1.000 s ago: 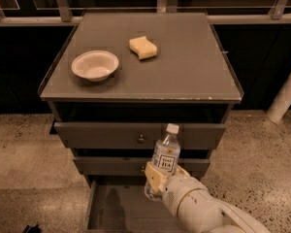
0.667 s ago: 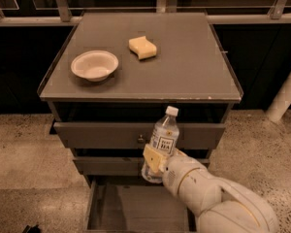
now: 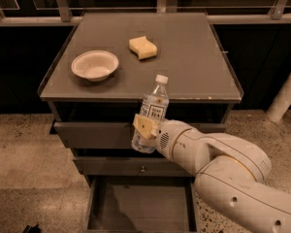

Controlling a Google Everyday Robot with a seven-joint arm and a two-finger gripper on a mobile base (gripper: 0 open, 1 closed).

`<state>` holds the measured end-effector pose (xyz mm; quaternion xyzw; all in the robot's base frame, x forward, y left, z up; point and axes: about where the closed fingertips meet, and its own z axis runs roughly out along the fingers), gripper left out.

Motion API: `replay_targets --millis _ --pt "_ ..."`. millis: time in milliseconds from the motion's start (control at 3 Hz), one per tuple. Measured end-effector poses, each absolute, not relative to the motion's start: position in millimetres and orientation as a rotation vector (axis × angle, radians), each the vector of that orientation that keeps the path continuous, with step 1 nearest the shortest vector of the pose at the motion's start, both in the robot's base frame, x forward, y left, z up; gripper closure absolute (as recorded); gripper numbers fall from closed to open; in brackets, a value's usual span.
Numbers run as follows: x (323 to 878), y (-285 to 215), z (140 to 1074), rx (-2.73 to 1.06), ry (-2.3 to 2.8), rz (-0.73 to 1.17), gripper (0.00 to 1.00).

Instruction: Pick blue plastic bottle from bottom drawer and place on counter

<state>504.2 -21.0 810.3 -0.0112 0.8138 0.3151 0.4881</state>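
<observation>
One gripper (image 3: 146,132) holds the blue plastic bottle (image 3: 155,107) nearly upright (cap uppermost), its fingers (image 3: 144,125) pinching the bottle's lower body. The bottom drawer (image 3: 94,203) stands open below the fingers. The bench (image 3: 194,57) lies above and beyond them, carrying a bowl (image 3: 94,65) beyond-left and a sponge (image 3: 142,47) straight beyond.

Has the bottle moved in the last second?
Yes. The bottle, held in the gripper, has risen: its cap was below the counter front edge and now shows above it.
</observation>
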Motion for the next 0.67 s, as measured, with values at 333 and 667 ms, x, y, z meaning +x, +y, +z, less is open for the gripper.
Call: replay_targets --millis 333,667 --pt "504 -21 810 -0.027 1.978 0.766 1.00" --pt "510 -27 823 -0.054 1.930 0.780 1.00"
